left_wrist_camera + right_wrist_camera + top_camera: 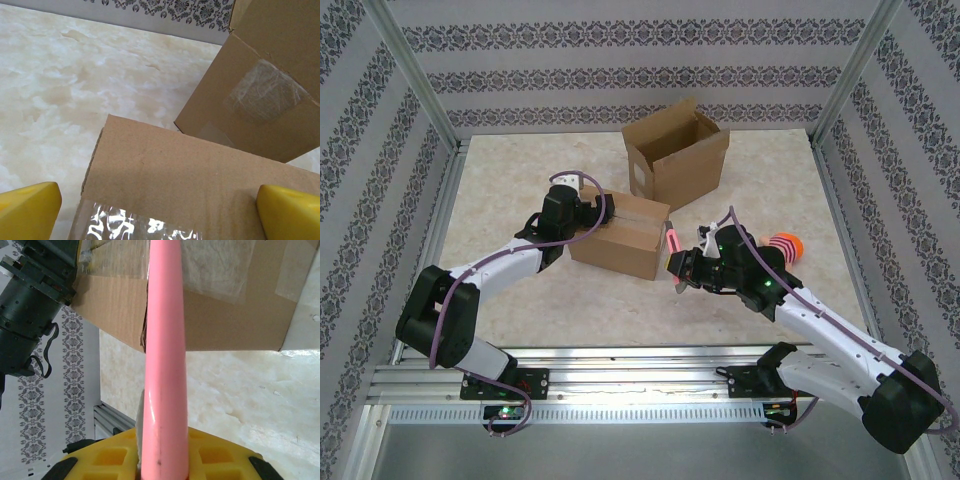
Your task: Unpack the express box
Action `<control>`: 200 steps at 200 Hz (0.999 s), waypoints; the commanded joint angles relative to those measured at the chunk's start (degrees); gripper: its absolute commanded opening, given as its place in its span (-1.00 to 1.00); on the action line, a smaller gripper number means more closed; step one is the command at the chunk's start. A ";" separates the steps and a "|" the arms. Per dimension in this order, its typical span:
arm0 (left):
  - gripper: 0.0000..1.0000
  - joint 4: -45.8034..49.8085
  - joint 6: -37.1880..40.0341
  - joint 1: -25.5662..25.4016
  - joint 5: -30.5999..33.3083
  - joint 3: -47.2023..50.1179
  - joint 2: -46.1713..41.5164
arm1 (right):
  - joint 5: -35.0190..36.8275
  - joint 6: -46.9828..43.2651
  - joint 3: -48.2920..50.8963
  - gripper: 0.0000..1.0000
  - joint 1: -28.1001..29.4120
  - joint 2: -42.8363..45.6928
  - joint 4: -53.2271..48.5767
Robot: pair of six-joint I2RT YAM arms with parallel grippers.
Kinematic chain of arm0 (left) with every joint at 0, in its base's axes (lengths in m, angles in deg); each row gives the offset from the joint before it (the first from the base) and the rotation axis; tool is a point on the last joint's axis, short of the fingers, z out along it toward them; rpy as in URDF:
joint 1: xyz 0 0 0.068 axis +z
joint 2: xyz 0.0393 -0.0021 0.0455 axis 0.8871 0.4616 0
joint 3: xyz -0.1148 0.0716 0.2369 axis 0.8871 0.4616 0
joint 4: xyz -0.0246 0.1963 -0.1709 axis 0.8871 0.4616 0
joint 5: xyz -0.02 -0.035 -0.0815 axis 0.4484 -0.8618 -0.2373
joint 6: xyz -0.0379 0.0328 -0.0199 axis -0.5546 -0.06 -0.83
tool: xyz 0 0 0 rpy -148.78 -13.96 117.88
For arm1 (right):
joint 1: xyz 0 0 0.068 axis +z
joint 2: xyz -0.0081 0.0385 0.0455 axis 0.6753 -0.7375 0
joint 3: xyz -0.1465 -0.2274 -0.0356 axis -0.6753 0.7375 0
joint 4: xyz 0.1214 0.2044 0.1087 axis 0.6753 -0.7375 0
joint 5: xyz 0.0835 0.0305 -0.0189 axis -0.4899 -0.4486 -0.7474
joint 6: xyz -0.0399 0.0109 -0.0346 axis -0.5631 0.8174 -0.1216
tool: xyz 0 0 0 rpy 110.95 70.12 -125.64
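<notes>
Pink stick [162, 355] clamped in right hand [676, 268], at taped box [620, 240]; left hand [595, 210] spread; overhead: open box [675, 150] behind.

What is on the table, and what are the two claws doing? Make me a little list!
table: pale marble top
taped box: closed, tape on its top, in the middle
open box: flaps up, just behind the taped box
left claw: open wide, yellow fingers over the taped box's top
right claw: shut on a pink stick
pink stick: points up at the taped box's corner; cannot tell if it touches
orange striped thing: lies on the table beside the right arm
</notes>
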 commanded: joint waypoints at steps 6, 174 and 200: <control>1.00 16.06 -3.16 -1.24 -3.80 5.82 8.13 | -5.15 0.63 1.12 -1.00 1.78 -0.02 -1.57; 1.00 16.06 -3.28 -1.24 -3.76 5.96 8.38 | -10.52 0.99 2.06 -1.00 2.47 -0.53 -0.78; 1.00 16.02 -3.29 -1.23 -3.75 5.92 8.38 | -10.82 1.40 2.80 -1.00 2.79 -0.12 -0.86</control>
